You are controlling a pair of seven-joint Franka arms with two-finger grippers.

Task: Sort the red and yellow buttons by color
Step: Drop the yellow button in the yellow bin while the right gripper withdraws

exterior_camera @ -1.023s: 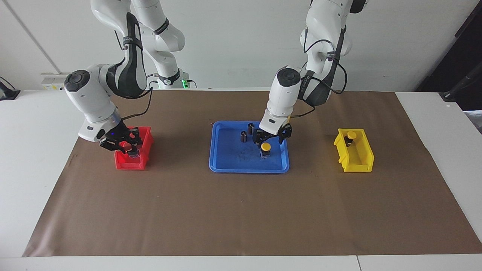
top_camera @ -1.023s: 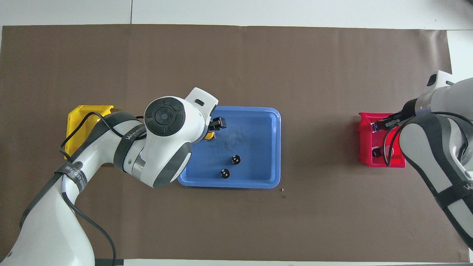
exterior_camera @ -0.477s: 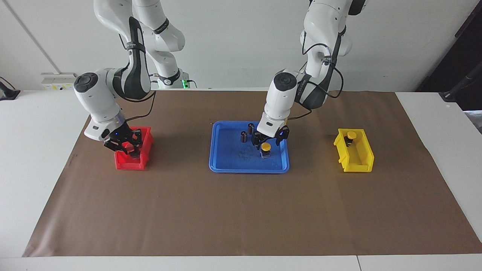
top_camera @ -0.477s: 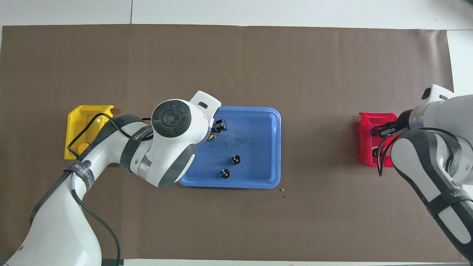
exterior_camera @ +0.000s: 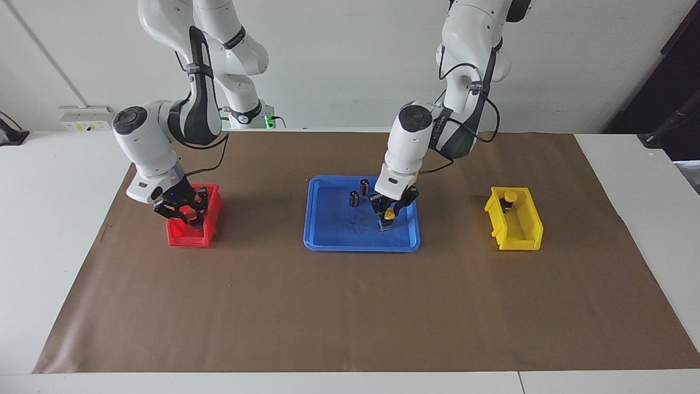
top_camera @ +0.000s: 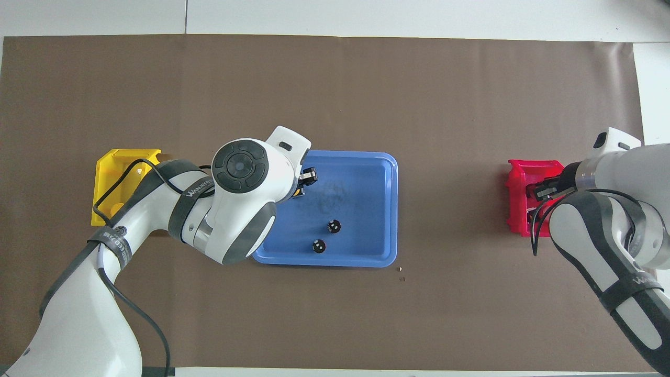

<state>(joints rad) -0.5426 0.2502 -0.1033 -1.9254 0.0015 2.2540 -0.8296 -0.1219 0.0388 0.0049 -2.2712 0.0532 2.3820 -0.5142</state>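
Note:
A yellow button (exterior_camera: 389, 215) stands in the blue tray (exterior_camera: 328, 246) at the side toward the left arm's end. My left gripper (exterior_camera: 388, 212) is down over it, shut on its cap. Only a sliver of that button (top_camera: 298, 193) shows under the left wrist in the overhead view. A second yellow button (exterior_camera: 509, 196) sits in the yellow bin (exterior_camera: 519, 235). My right gripper (exterior_camera: 183, 212) is shut on a button, just above the red bin (exterior_camera: 186, 236). The red buttons are hidden by the gripper and the bin's walls.
Two dark capless cylinders (exterior_camera: 354, 198) (exterior_camera: 364, 186) stand in the blue tray, nearer to the robots. They also show in the overhead view (top_camera: 333, 226) (top_camera: 318, 245). Brown paper (exterior_camera: 350, 306) covers the table. The red and yellow bins stand at the two ends.
My left gripper's fingers have closed from wide open onto the yellow button in the tray. My right gripper has come down a little over the red bin.

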